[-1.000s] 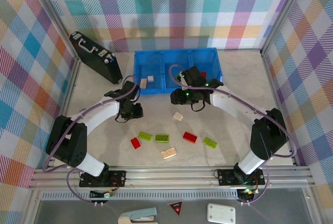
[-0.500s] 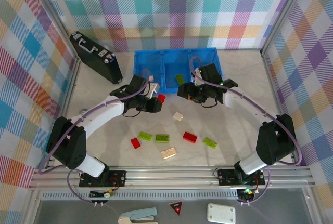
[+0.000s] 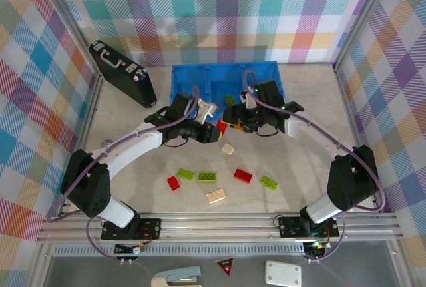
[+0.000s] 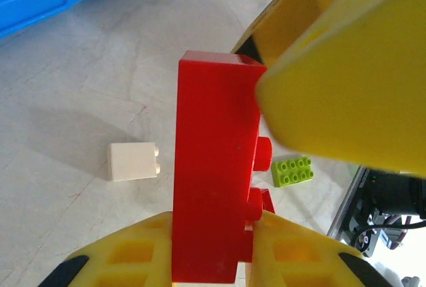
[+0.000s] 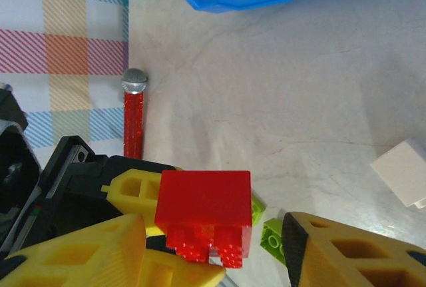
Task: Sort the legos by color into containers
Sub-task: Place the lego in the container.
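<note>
My left gripper (image 3: 216,129) is shut on a red lego (image 3: 221,125), held in the air just in front of the blue bin of containers (image 3: 266,68). In the left wrist view its fingers (image 4: 120,257) clamp the lego (image 4: 213,167) at the lower end. My right gripper (image 3: 231,120) is open, with one jaw on each side of the same lego (image 5: 204,206). Its right finger (image 5: 353,250) stands clear of the lego. A green lego (image 3: 229,100) lies in the middle container. Red, green and cream legos lie loose on the table, among them a cream one (image 3: 228,148).
A black briefcase (image 3: 123,74) leans at the back left. The loose legos spread from a red one (image 3: 173,182) to a green one (image 3: 269,182), with another cream one (image 3: 215,196) nearest the arms. A red stick with a silver cap (image 5: 134,117) stands by the left wall.
The left gripper has carried the red lego from the table's left side up and right to the right gripper. The right gripper has left a green lego in the middle container and come up beside the red one.
</note>
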Controlling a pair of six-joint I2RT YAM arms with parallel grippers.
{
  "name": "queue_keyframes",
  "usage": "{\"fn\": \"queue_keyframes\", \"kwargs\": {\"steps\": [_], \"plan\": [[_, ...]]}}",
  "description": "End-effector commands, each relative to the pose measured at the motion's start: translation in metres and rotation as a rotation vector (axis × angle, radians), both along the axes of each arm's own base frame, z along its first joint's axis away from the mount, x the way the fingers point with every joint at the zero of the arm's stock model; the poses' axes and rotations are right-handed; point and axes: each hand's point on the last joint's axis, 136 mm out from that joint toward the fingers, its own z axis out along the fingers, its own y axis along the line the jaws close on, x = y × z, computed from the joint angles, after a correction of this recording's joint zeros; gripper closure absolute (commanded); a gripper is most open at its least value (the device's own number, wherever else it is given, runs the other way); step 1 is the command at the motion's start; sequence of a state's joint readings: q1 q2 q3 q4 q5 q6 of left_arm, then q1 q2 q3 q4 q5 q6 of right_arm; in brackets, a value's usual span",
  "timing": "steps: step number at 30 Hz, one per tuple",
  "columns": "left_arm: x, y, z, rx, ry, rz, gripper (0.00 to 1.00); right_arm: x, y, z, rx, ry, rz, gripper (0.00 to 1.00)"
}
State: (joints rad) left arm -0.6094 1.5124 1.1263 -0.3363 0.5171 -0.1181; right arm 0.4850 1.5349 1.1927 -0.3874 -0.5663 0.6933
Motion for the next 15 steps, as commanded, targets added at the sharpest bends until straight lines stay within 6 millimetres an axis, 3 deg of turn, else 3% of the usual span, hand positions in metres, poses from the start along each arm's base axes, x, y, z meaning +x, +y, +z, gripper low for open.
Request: {"fn": "queue_keyframes", "kwargs": {"steps": [1, 10, 15], "plan": [[-0.0009, -0.0130, 0.0158, -0.040, -0.044, -0.050, 0.77, 0.0003, 0.0063, 0.0046, 0.043, 0.016, 0.030, 0.44], [-0.0031, -0.0171, 0.0168, -0.034, -0.051, -0.062, 0.74, -0.0006, 0.0056, 0.0014, 0.032, 0.027, 0.032, 0.56], [-0.0008, -0.0138, 0.0150, -0.016, -0.061, -0.041, 0.65, 0.0017, 0.0023, 0.0020, 0.009, 0.013, 0.018, 0.60]]}}
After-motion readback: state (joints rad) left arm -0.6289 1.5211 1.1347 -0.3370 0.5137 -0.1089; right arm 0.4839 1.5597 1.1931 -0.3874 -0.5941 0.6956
